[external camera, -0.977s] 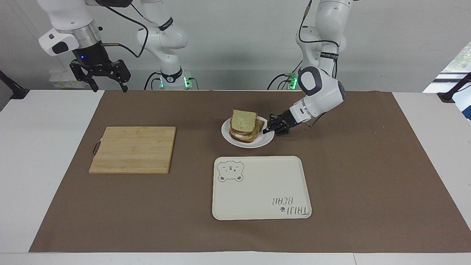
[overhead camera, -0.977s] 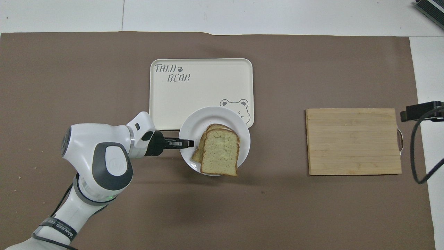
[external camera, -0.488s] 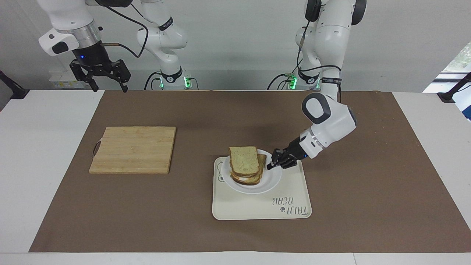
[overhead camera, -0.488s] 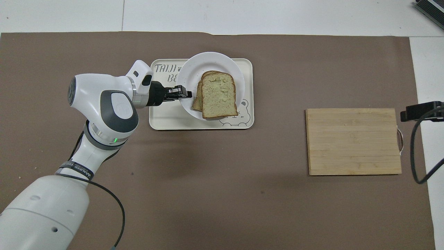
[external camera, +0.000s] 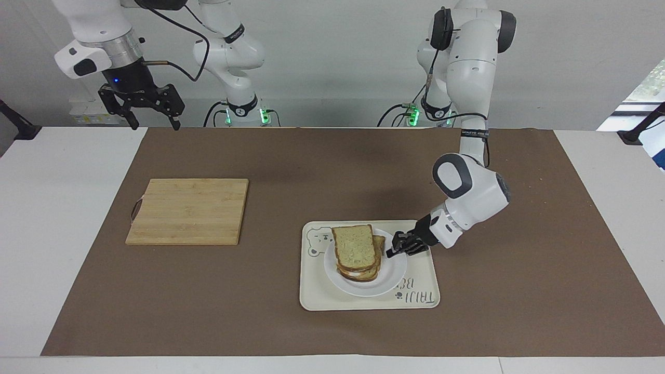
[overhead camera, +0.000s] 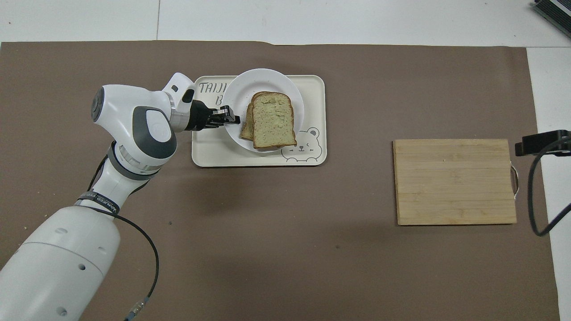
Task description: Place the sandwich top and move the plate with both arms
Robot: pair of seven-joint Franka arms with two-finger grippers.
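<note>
The plate [external camera: 365, 278] sits on the tray [external camera: 419, 267], the sandwich top [external camera: 355, 247] crowning the stack. The left hand [external camera: 393, 251] pinches the plate's rim at the left arm's end. Letting go should be gentle, then a level retreat so the stack stays put. The right hand [external camera: 153, 123] waits spread, raised above the desk [external camera: 52, 208] near the board [external camera: 188, 211].

the cream tray [overhead camera: 312, 89] bears "taiji" in full, the word under it mostly plate-covered.
</note>
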